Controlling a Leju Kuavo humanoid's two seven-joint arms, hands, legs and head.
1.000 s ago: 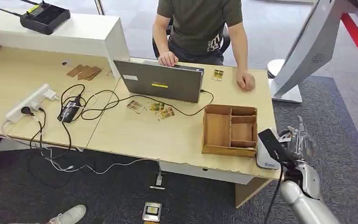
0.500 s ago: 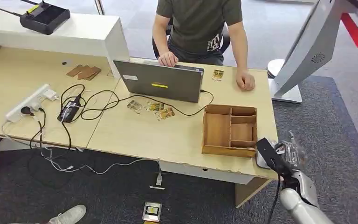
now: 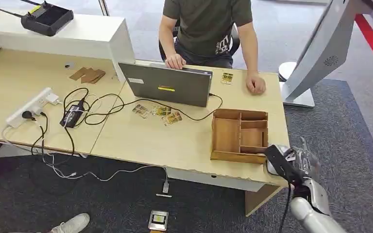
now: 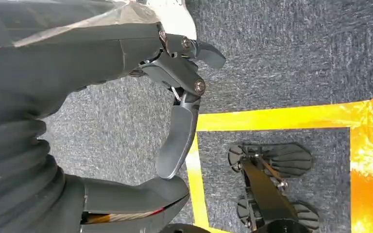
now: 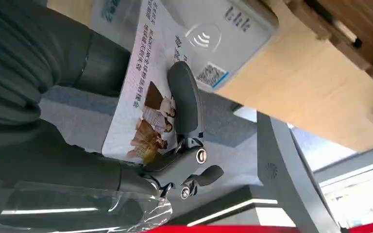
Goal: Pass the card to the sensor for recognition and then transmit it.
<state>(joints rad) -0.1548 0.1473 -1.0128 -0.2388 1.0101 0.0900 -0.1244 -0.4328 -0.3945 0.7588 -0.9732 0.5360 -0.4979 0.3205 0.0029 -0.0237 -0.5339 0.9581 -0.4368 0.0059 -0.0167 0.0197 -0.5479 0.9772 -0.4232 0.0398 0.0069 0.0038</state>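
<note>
I've got the card (image 5: 145, 97) pinched in my right hand (image 5: 141, 141), its edge just at the white sensor (image 5: 218, 34): pale face, printed text, a picture of small figures. One card held, one sensor, one wooden organiser (image 3: 239, 135) beside the sensor on the table (image 3: 175, 141). My left hand (image 4: 126, 73) hangs over carpet, fingers apart, holding nothing.

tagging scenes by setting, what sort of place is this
Probably a reception or check-in desk in an office: a person sits behind a laptop, with a card reader at the desk's edge.
</note>
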